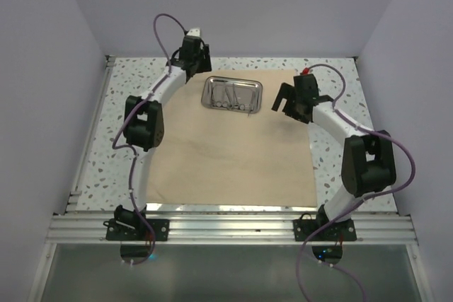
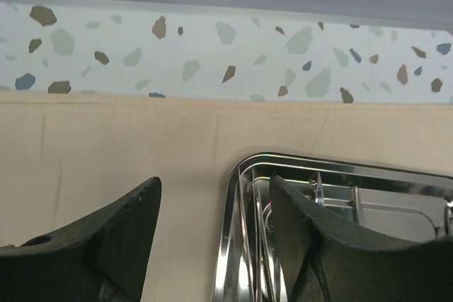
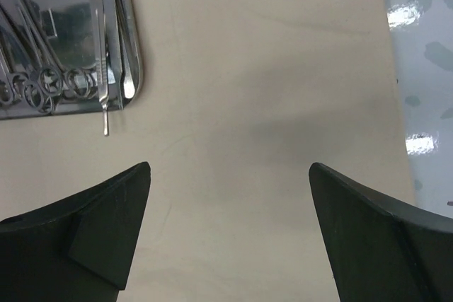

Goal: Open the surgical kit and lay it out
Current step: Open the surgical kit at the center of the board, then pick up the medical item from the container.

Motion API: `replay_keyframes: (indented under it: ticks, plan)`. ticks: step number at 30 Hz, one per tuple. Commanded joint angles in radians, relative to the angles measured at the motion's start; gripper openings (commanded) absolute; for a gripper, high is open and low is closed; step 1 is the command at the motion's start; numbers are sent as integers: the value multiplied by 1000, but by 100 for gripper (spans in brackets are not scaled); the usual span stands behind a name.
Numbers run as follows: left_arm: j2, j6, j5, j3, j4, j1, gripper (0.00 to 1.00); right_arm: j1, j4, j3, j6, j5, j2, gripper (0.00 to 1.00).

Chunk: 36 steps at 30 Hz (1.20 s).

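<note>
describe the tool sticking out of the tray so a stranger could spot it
On the speckled table a tan cloth lies spread, with a shiny steel tray near its far edge. Among the instruments inside, it is the straight ringless tool by the near right corner, the only one whose tip overhangs the rim onto the cloth.

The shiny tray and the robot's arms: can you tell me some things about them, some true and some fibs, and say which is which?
1. The steel tray sits on the tan cloth. True.
2. The cloth is rolled in a bundle. False: it lies spread flat.
3. The tray is empty. False: metal instruments lie in it.
4. One slim tool pokes out over the tray's rim. True.
5. The right jaws grip the tray. False: they are open over bare cloth, holding nothing.
</note>
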<state>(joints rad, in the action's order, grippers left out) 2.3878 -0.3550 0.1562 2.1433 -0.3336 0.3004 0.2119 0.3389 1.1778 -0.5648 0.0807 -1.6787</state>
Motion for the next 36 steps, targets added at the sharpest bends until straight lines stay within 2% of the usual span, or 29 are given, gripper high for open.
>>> replay_keyframes:
  ticks: [1, 4, 8, 10, 15, 19, 36]
  plan:
    - [-24, 13, 8, -40, 5, -18, 66, 23, -24, -84, -10, 27, 117, 98]
    - [-30, 14, 46, -74, 2, 11, 63, 53, -17, -173, -12, 36, 174, 98]
    - [-68, -2, 94, -166, 25, 40, 46, 83, 34, -257, 0, 25, 270, 96]
    - [-85, -9, 101, -236, 47, 57, 44, 81, 52, -288, 6, -5, 318, 96]
    - [-116, -15, 146, -348, 77, 117, 44, 98, 95, -299, 46, -29, 453, 96]
    - [-131, -16, 184, -399, 113, 138, 45, 99, 117, -310, 82, 8, 485, 96]
    - [-131, -10, 229, -350, 131, 149, 46, 98, 94, -323, 80, -24, 487, 95]
